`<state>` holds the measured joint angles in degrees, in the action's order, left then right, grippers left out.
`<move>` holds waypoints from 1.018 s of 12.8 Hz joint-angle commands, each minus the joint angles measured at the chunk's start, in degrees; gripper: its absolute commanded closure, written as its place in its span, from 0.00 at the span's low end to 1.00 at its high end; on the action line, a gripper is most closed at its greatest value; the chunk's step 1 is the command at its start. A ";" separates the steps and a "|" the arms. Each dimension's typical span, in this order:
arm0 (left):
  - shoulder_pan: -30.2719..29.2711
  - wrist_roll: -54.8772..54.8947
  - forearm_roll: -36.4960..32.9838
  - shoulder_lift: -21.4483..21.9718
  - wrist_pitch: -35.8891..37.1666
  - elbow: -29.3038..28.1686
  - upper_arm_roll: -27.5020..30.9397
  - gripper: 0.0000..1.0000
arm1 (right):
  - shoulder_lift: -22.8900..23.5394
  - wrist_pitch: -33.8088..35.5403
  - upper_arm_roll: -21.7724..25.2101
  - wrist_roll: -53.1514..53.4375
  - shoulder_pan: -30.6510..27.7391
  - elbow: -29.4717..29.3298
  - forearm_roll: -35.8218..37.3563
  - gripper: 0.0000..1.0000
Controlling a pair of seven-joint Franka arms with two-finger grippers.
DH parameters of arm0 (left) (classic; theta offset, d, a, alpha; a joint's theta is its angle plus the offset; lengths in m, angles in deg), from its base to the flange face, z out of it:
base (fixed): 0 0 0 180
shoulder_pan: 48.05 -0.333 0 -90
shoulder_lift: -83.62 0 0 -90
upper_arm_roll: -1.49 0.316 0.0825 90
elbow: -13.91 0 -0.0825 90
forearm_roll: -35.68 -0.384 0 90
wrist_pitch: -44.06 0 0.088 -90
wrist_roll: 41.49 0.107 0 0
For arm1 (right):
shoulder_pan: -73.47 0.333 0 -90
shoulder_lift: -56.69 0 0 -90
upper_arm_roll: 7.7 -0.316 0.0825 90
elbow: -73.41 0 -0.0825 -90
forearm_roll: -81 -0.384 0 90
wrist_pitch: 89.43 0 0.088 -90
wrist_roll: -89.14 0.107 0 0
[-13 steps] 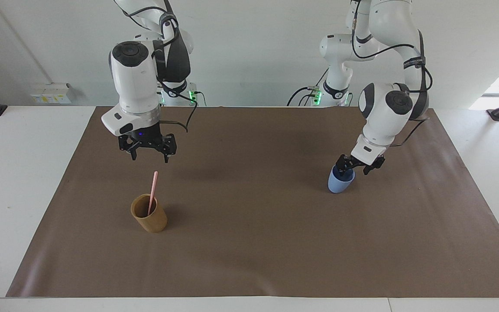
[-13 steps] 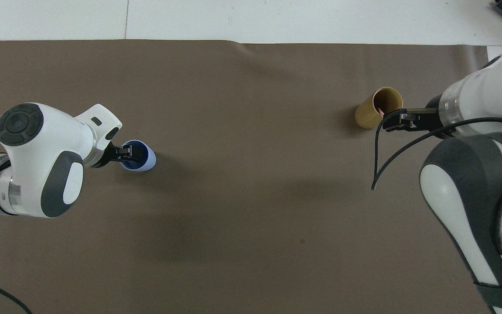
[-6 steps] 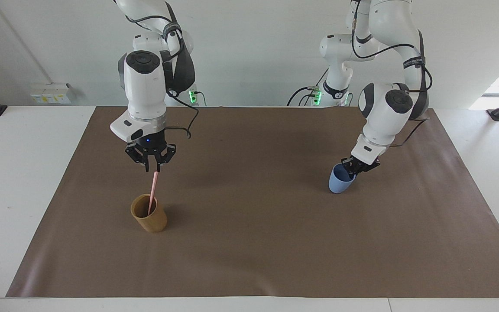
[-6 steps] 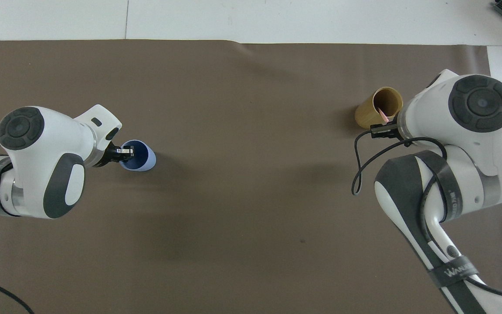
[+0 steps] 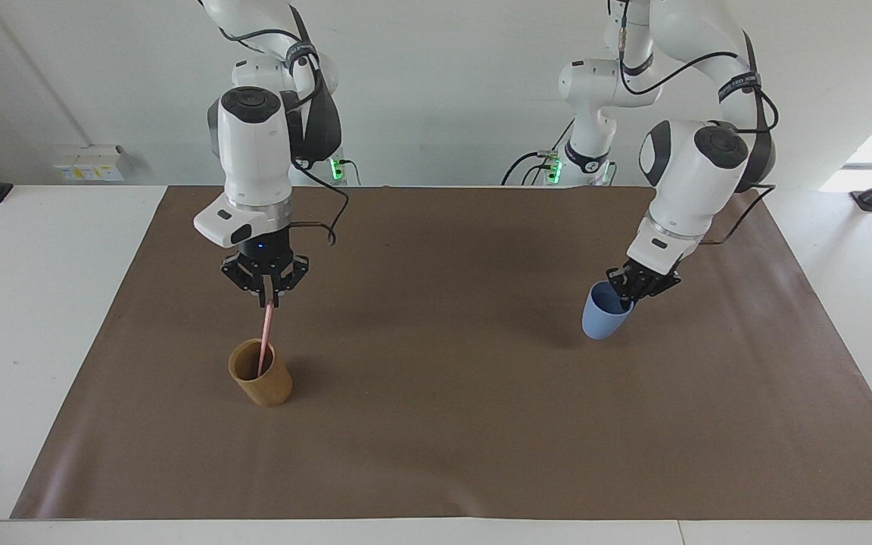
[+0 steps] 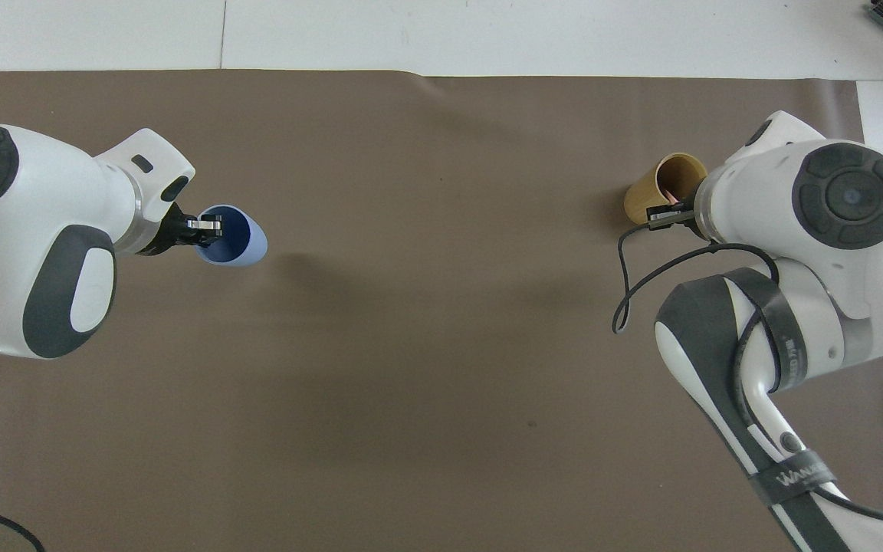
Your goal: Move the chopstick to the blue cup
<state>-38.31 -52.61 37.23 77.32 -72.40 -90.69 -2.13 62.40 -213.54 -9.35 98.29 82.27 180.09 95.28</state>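
Table cover (image 5: 436, 454): brown sheet over a white table (image 5: 27, 303); it carries the tan cup.
Right arm (image 5: 254, 159): it comes down almost vertical at the right arm's end of the table, the wrist pointing straight down over the tan cup.
Left arm (image 5: 697, 182): bent at the elbow, the forearm leaning down toward the blue cup at the left arm's end.
Tan cup (image 5: 260, 373): brown-yellow cylinder, standing on the sheet; the lower end of the chopstick is inside it.
Blue cup (image 5: 602, 312): small, light blue, matte, no handle, narrower at the rounded base. It is tilted and appears lifted off the sheet, the mouth turned up toward the left gripper. In the overhead view (image 6: 233, 236) the darker blue inside shows.
Left gripper (image 5: 630, 291): closed on the rim of the blue cup, one finger inside the mouth and one outside.
Right gripper (image 5: 267, 300): fingertips closing around the top end of the chopstick, the outer links spread to the sides.
Chopstick (image 5: 264, 341): thin, straight, pale pink; it stands nearly upright, leaning a little, from the tan cup up to the right gripper.
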 commanded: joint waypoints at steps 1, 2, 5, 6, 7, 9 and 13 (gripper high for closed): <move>5.97 -7.29 -0.67 -1.86 7.21 8.27 0.72 1.00 | -1.05 -1.93 -0.02 -1.24 -0.19 1.78 1.10 0.97; 8.52 -11.69 -1.02 -1.87 6.78 8.28 0.72 1.00 | -1.05 -1.93 -0.02 -1.15 -0.19 1.78 1.10 1.00; 16.16 -18.30 -1.37 -3.61 6.42 8.37 0.72 1.00 | -1.49 -1.06 -0.02 -0.80 -0.27 0.12 0.92 1.00; 20.19 -23.02 -3.99 -7.20 5.99 10.02 0.72 1.00 | -2.01 -0.27 -0.02 -0.71 -0.62 -1.19 0.23 1.00; 21.97 -27.60 -6.01 -10.19 4.42 11.86 0.72 1.00 | -2.98 1.91 0.07 -0.88 -0.89 -2.34 0.13 1.00; 23.30 -31.68 -6.30 -13.02 1.07 13.02 0.55 1.00 | -5.17 8.75 0.16 -0.80 -0.89 -6.11 -2.05 1.00; 26.04 -35.02 -6.91 -16.02 -4.64 12.94 0.63 1.00 | -7.73 23.34 0.95 -0.36 -2.64 -14.02 -10.22 1.00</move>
<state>-13.22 -85.17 32.15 62.63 -75.59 -79.39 -2.52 54.56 -194.92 -8.19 98.28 81.46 169.34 88.28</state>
